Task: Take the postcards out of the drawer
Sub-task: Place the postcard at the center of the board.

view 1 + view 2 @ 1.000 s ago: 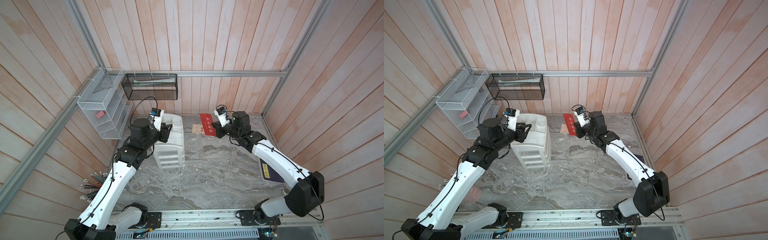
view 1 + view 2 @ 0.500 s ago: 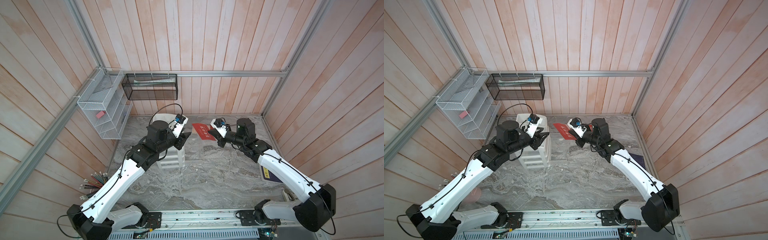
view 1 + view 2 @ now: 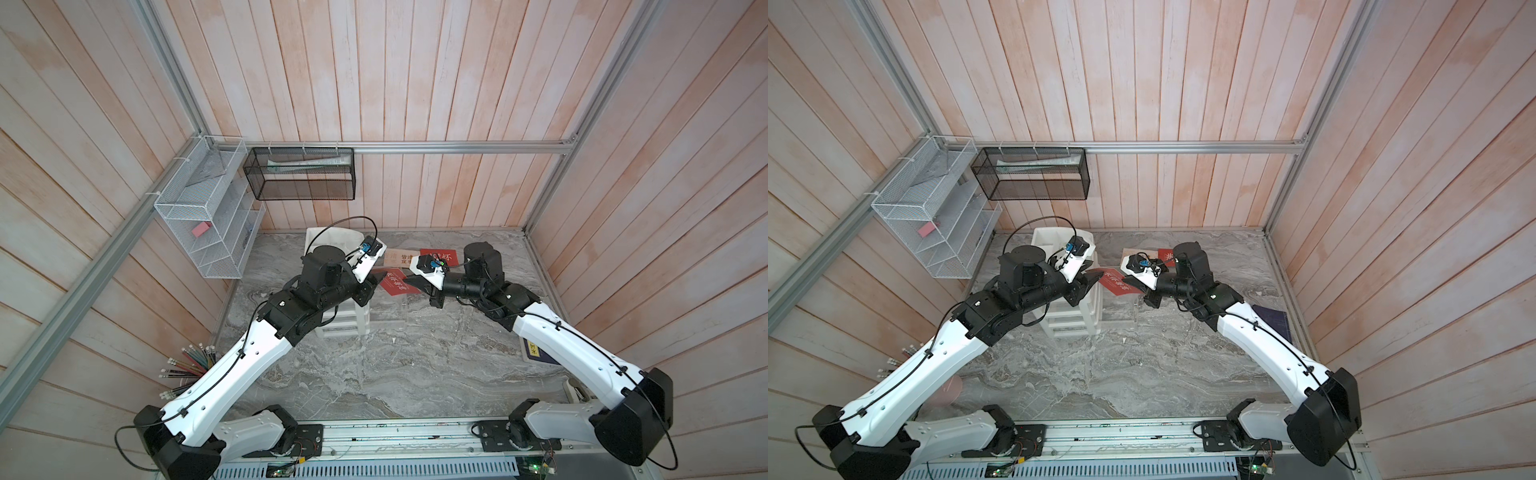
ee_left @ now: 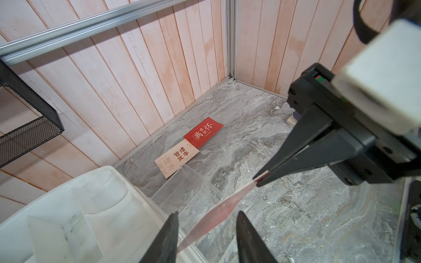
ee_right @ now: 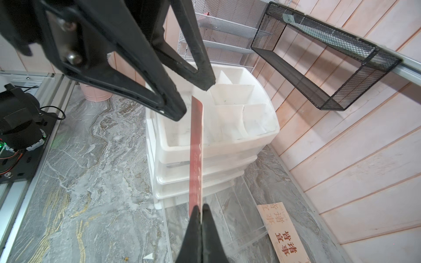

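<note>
I have the right gripper (image 5: pixel 201 208) pinched tight on one end of a red postcard (image 5: pixel 196 148), which runs edge-on from those fingertips straight across to the left gripper (image 4: pixel 208 215). The left fingers stand part-open astride the card's free end. I can't tell whether either pad touches it.

Directly beneath the held card and both sets of fingertips is the clear drawer (image 4: pixel 205 182), pulled out of the white drawer unit (image 5: pixel 227 157); only the marble table (image 3: pixel 395 374) shows through its bottom. The unit's top tray, just behind the left fingers, is split by white partitions.

Beyond the right fingertips, outside the drawer, the beige postcard (image 4: pixel 176 157) lies flat on the table, its corner at the drawer's far rim, with the second red postcard (image 4: pixel 202 132) overlapping its far end.

Well away from both grippers, the black mesh basket (image 3: pixel 299 183) holds something pale and flat, and the white wire rack (image 3: pixel 195 208) holds a pink block (image 3: pixel 201 228).
</note>
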You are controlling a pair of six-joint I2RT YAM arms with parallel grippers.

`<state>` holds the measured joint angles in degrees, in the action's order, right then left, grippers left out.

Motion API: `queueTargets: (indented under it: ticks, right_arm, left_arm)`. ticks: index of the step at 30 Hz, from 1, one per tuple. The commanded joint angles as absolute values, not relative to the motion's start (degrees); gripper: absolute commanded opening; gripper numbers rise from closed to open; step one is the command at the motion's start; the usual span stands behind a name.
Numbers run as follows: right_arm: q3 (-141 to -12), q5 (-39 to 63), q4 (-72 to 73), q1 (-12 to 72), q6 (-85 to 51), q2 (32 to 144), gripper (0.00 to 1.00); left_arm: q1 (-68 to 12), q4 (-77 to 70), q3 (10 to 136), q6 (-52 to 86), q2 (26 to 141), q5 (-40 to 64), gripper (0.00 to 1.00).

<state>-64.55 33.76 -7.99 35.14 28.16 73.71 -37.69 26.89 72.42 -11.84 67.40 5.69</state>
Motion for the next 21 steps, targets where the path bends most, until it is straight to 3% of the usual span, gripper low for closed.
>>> queueTargets:
  ticks: [1,14,21]
  right_arm:
    - [-65.40,36.35,-10.02,35.51,29.53,73.83,0.00]
    - [-65.23,39.16,-10.56,35.49,30.78,73.56,0.00]
    - [-65.25,39.02,-10.81,35.51,31.11,73.74,0.00]
  left_arm:
    - [-38.12,28.48,72.97,-13.42,67.66,6.33,0.44]
    - [-38.67,31.55,73.79,-14.72,69.23,10.86,0.43]
    - [-38.67,32.41,73.91,-15.07,68.88,12.92,0.34]
